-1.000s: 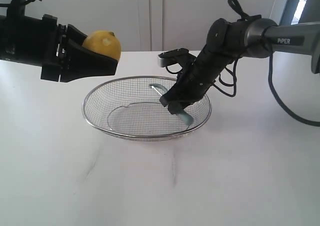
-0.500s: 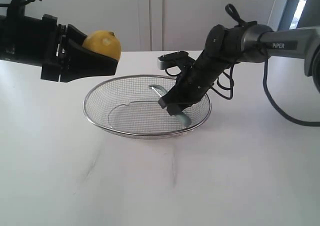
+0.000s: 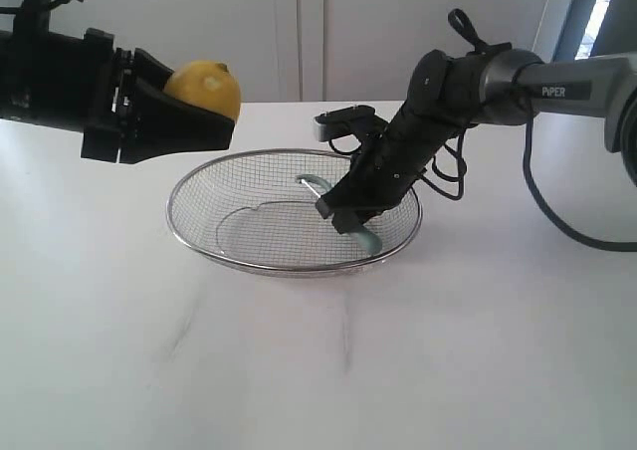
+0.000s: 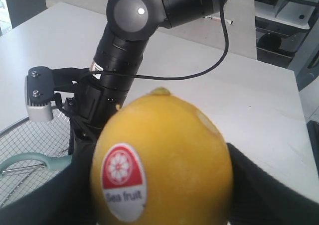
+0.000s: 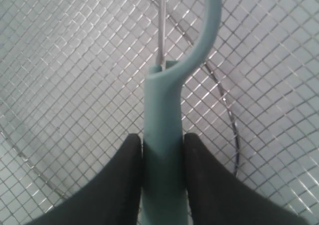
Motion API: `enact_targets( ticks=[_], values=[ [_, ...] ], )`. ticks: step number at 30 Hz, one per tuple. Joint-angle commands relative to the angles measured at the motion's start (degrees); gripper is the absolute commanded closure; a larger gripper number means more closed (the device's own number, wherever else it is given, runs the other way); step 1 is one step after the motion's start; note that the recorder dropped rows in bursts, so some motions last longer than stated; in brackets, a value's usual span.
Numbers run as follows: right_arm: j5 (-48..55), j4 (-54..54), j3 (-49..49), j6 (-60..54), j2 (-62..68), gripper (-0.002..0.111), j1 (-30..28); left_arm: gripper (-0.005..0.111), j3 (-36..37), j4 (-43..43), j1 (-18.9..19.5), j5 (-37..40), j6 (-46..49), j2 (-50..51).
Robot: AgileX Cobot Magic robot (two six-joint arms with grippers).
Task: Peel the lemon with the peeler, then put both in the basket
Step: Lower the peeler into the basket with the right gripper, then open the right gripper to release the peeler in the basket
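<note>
Fingers (image 5: 119, 185) of right gripper (image 5: 162, 138) pinch peeler (image 5: 162, 100) handle inside basket (image 3: 199, 191); left gripper (image 3: 214, 107) clamps lemon (image 3: 204, 87) aloft

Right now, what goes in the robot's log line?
left jaws: shut on lemon | right jaws: shut on peeler | peeler: down inside basket | lemon: aloft, outside basket

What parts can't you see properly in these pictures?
- Underside of the lemon: exterior view, the left tool covers it.
- Back of the lemon: left wrist view, its sticker side fills the frame.
- Handle end of the peeler: right wrist view, cut off by the edge beyond the right tool.
- Blade of the peeler: exterior view, too small to make out.
</note>
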Motion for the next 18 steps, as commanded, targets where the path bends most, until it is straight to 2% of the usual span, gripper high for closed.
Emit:
enact_targets(
  ticks=[1, 9, 18],
  values=[
    [0.88, -0.02, -0.03, -0.14, 0.06, 0.079, -0.08, 0.107, -0.39, -1.72, 0.29, 0.91, -0.10, -0.29],
    [0.76, -0.02, -0.03, -0.14, 0.06, 0.068, -0.08, 0.107, -0.39, -1.72, 0.29, 0.91, -0.10, -0.29],
    [0.86, -0.02, -0.16, -0.14, -2.13, 0.068, -0.08, 0.107, -0.39, -1.72, 0.29, 0.91, -0.10, -0.29]
  ],
)
